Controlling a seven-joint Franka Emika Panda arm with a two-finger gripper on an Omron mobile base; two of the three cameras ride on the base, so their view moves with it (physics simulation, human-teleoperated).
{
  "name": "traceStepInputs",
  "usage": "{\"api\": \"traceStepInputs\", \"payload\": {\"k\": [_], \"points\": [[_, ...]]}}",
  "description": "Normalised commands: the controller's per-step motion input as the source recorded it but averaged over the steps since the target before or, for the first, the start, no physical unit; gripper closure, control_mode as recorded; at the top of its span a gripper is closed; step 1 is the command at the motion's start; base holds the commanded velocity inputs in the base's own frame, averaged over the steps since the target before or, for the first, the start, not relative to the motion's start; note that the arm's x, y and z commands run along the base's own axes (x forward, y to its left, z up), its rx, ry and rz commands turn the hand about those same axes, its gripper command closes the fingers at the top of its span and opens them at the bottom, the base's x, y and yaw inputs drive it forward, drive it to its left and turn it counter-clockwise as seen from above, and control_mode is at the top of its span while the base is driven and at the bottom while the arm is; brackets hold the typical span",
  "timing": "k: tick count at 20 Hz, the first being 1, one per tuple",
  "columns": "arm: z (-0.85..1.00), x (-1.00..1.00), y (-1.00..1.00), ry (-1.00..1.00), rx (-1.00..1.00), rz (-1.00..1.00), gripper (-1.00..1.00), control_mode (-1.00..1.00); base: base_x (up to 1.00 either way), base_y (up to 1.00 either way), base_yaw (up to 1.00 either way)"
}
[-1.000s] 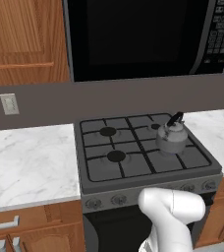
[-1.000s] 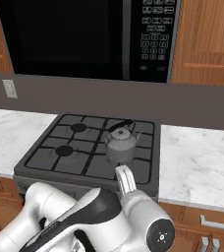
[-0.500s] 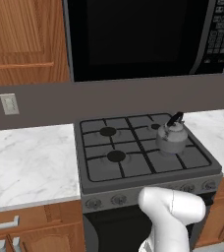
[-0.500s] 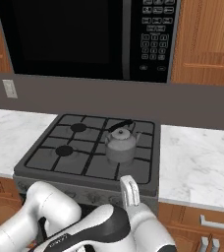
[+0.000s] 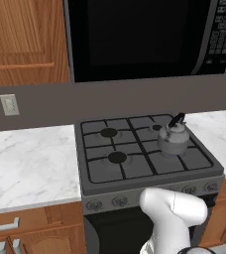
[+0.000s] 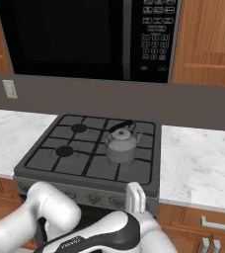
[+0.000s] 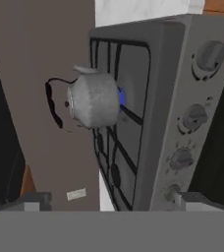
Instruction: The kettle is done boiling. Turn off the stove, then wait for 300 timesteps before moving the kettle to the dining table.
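Grey kettle (image 7: 93, 101) sits on the stove (image 7: 148, 118) beyond the open hand (image 7: 112, 201).

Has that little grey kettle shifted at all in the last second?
No. In both base views the kettle sits on the same right-hand burner of the stove, in the same spot relative to the grates and the front knobs.

2 base views face the stove (image 5: 144, 149) from the front, hand view rolled sideways — near its knobs (image 7: 195, 118)
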Motion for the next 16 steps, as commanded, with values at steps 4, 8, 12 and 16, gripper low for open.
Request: {"api": "traceStepInputs", "payload": {"k": [4, 8, 12, 16], "points": [[-0.21, 0.06, -0.06, 0.03, 0.13, -0.01, -1.00, -1.00, 0.00, 0.00, 0.00], [-0.21, 0.23, -0.01, 0.01, 0.11, -0.02, -1.00, -1.00, 0.00, 0.00, 0.00], [-0.25, 0.25, 0.00, 0.01, 0.09, -0.03, -1.00, -1.00, 0.00, 0.00, 0.00], [-0.28, 0.19, 0.00, 0.00, 0.06, -0.03, -1.00, -1.00, 0.00, 0.00, 0.00]]}}
